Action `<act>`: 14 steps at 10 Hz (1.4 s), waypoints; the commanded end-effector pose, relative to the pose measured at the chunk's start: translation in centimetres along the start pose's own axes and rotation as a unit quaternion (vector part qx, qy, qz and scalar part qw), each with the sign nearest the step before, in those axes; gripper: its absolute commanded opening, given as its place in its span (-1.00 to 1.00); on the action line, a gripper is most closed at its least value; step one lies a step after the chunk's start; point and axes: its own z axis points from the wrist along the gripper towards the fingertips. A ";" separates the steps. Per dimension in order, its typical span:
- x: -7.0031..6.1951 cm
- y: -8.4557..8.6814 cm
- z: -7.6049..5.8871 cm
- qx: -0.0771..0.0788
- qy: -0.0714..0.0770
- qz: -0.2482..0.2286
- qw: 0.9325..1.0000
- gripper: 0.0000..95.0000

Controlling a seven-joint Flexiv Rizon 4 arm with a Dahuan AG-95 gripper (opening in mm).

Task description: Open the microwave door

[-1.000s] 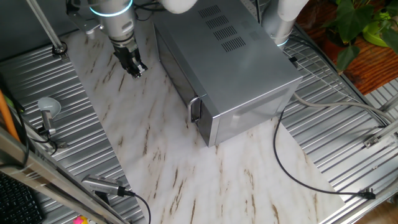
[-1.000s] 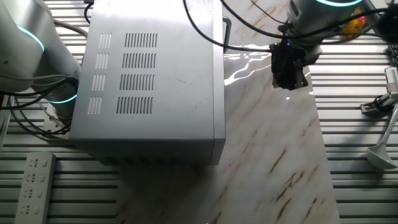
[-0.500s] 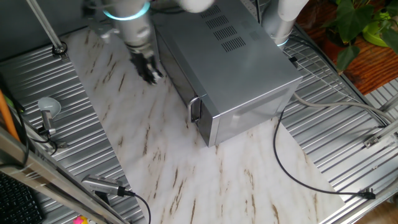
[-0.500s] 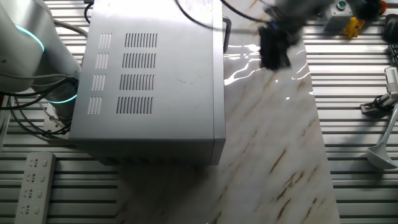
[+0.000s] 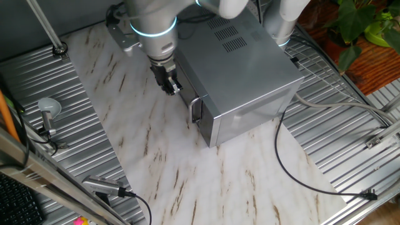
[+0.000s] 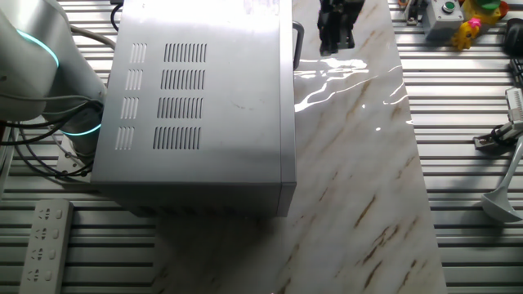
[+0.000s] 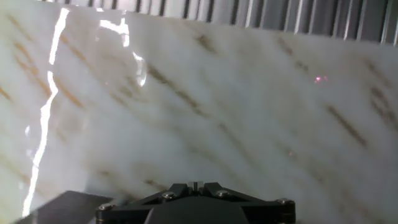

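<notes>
The microwave is a large silver-grey box on the marble board. Its door (image 5: 182,81) is the dark front face turned to the left, and it is closed. The vertical silver bar handle (image 5: 195,110) is at the door's near edge; it also shows in the other fixed view (image 6: 298,39). My gripper (image 5: 172,86) hangs just in front of the door, a little behind the handle, well above the board. In the other fixed view my gripper (image 6: 335,37) is right of the handle. In the hand view the fingertips (image 7: 194,185) are together, holding nothing, above bare marble.
A black cable (image 5: 281,156) loops over the board right of the microwave. A ladle (image 5: 47,109) lies on the ribbed metal at left. A power strip (image 6: 45,237) lies at lower left of the other fixed view. A second arm's base (image 6: 33,57) stands behind the microwave.
My gripper has swept across the board from well out in front of the microwave to right beside the door, near the handle. The door has not moved.
</notes>
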 end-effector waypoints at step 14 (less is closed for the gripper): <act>0.9 0.9 -1.7 -0.025 -0.005 0.034 0.999 -0.60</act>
